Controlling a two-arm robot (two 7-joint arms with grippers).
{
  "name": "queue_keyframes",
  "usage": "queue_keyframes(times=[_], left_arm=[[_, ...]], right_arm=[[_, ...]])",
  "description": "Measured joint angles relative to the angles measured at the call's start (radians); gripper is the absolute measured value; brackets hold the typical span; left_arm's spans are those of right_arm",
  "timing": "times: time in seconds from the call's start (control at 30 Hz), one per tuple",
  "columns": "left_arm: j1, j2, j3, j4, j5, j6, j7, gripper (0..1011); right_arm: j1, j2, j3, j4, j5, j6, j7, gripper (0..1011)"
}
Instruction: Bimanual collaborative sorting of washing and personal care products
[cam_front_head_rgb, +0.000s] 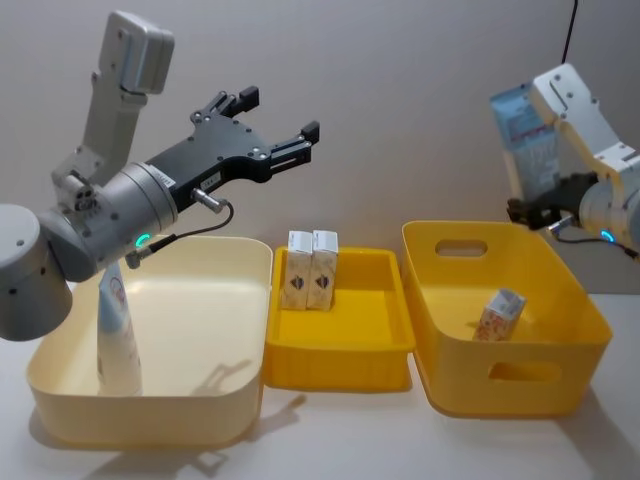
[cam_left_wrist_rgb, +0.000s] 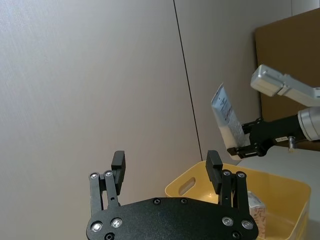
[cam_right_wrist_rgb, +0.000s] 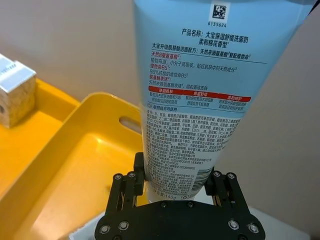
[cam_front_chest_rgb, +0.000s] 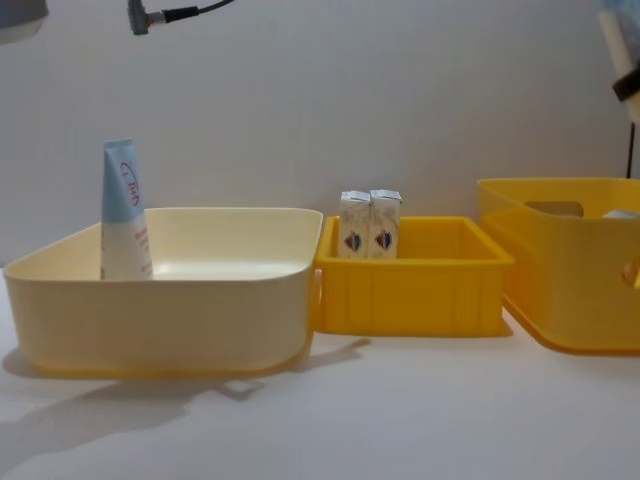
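Head view showed the left gripper (cam_front_head_rgb: 285, 125) raised above the far edge of the cream bin (cam_front_head_rgb: 240, 400), its black fingers (cam_front_head_rgb: 305, 132) spread apart with nothing between them. Below and behind that gripper, toward the robot's left, a blue-white tube (cam_front_head_rgb: 116, 335) stood upright on its cap inside the cream bin, against its left wall. Below and just to the right of the left gripper, two small cream cartons (cam_front_head_rgb: 311, 268) stood upright and touching each other at the far end of the low yellow tray (cam_front_head_rgb: 340, 350).

The right gripper (cam_front_head_rgb: 532, 212) hung in the air above the far right corner of the tall yellow bin (cam_front_head_rgb: 560, 385), clamped on the lower end of a light-blue and white tube that rose upright above it. Right wrist view showed both fingers (cam_right_wrist_rgb: 134, 172) pressed on that tube (cam_right_wrist_rgb: 200, 95), whose white label and red band faced the camera. Under the right gripper, a third cream carton (cam_front_head_rgb: 499, 314) leaned tilted on the floor of the tall yellow bin. Left wrist view caught the right gripper (cam_left_wrist_rgb: 246, 146) farther off, the tube (cam_left_wrist_rgb: 226, 117) slanting up from it.
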Motion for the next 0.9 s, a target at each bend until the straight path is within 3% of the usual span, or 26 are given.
queue_keyframes(times=[0.27, 0.57, 0.9], left_arm=[[0.000, 0.000, 0.000, 0.000, 0.000, 0.000, 0.000, 1002], [0.000, 0.000, 0.000, 0.000, 0.000, 0.000, 0.000, 1002], [0.000, 0.000, 0.000, 0.000, 0.000, 0.000, 0.000, 1002]], right_arm=[[0.089, -0.026, -0.035, 0.163, -0.007, 0.034, 0.075, 647], [0.171, -0.074, -0.071, 0.345, -0.005, 0.037, 0.175, 647], [0.195, -0.104, -0.066, 0.415, 0.007, -0.002, 0.201, 648]])
